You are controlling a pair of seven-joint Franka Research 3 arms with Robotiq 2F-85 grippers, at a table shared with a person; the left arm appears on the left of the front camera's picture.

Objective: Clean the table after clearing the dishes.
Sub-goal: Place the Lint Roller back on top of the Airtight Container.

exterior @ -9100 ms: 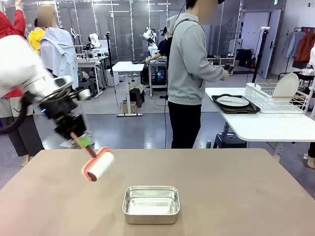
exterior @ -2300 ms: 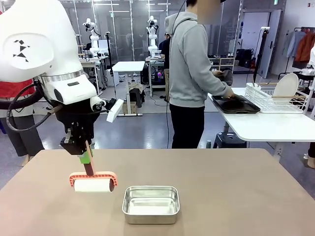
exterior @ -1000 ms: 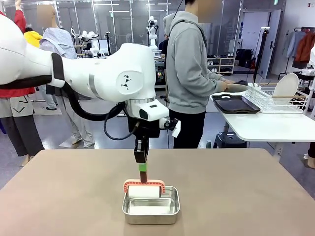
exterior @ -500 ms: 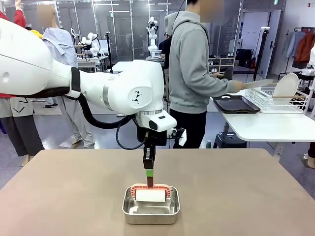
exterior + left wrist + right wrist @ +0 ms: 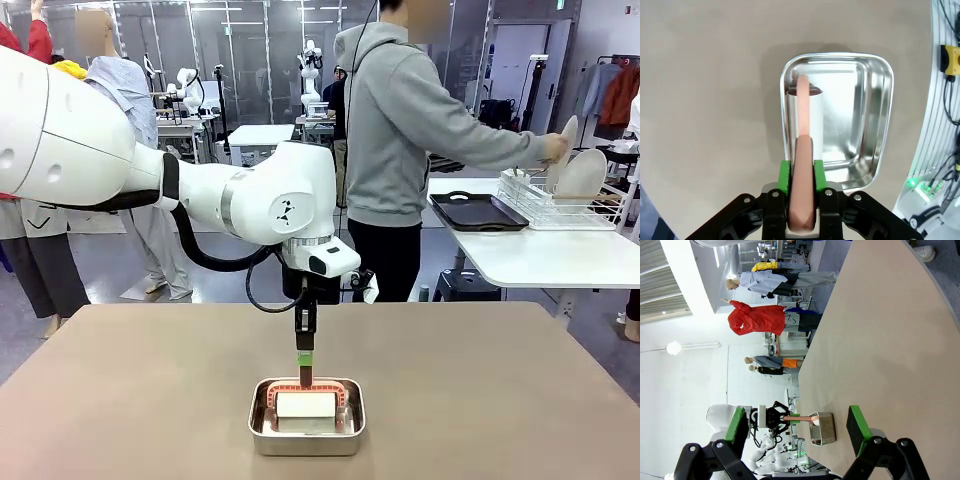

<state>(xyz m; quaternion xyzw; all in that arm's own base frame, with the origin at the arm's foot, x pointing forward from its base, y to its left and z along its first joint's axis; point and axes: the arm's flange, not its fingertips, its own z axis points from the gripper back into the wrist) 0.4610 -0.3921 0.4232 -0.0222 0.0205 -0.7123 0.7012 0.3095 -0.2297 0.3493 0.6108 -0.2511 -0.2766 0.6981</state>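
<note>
My left gripper (image 5: 304, 356) is shut on the pinkish handle of a lint roller (image 5: 305, 404), whose white roll rests inside the small steel pan (image 5: 262, 425) on the taupe table (image 5: 480, 390). In the left wrist view the gripper (image 5: 801, 172) clamps the handle with its green pads, and the roller (image 5: 803, 117) lies along the pan's (image 5: 860, 120) left wall. My right gripper (image 5: 797, 427) hangs open with nothing in it, off the table's side. Of the dishes, a white plate (image 5: 582, 176) stands in the wire rack, and the person's hand (image 5: 553, 148) holds another plate over it.
A person in a grey hoodie (image 5: 400, 130) stands beyond the far edge, turned toward a smaller white table (image 5: 540, 255). That table bears a dark tray (image 5: 478, 212) and the wire rack (image 5: 545, 208).
My left arm carried the roller from the table's left side to the right and lowered it into the steel pan. The person lifted a plate off the dark tray toward the rack.
</note>
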